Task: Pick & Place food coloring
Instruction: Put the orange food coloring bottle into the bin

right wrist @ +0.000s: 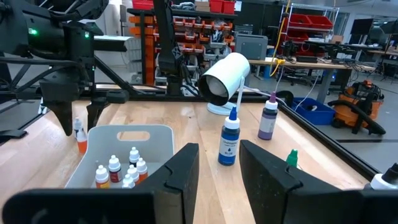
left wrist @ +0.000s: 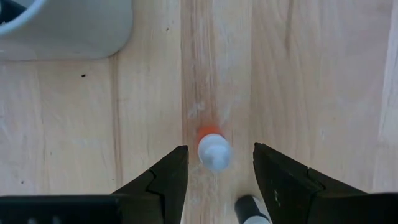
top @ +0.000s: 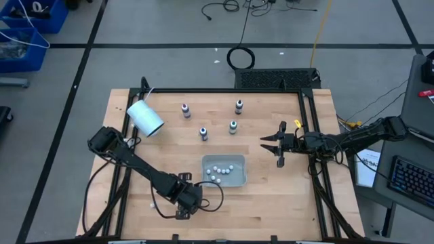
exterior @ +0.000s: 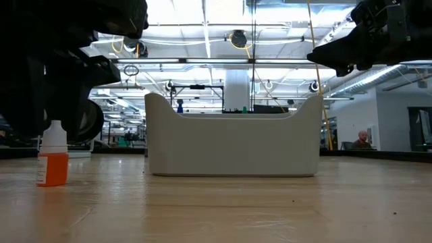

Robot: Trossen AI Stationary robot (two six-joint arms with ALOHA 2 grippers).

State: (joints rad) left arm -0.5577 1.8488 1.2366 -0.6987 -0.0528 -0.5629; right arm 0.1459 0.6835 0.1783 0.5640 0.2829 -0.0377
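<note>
Wooden table [top: 271,196] | we counted several bottles in tray [top: 239,177] | four bottles [top: 203,132] remained standing | left gripper [left wrist: 216,171] open astride orange bottle [left wrist: 213,151] | right gripper [top: 274,145] open, empty.

Pretty typical lab space tbh. Grey floor [top: 169,27] with dark tape lines, loose cables [top: 241,8] trailing across it, and blue bins [top: 30,27] off in one corner. A keyboard [top: 411,177] sits on a desk at the side. Across the room there are orange shelves [right wrist: 180,31] full of parts, and long strip lights [exterior: 270,30] glow under an open ceiling. A person [exterior: 362,140] sits way in the back.
</note>
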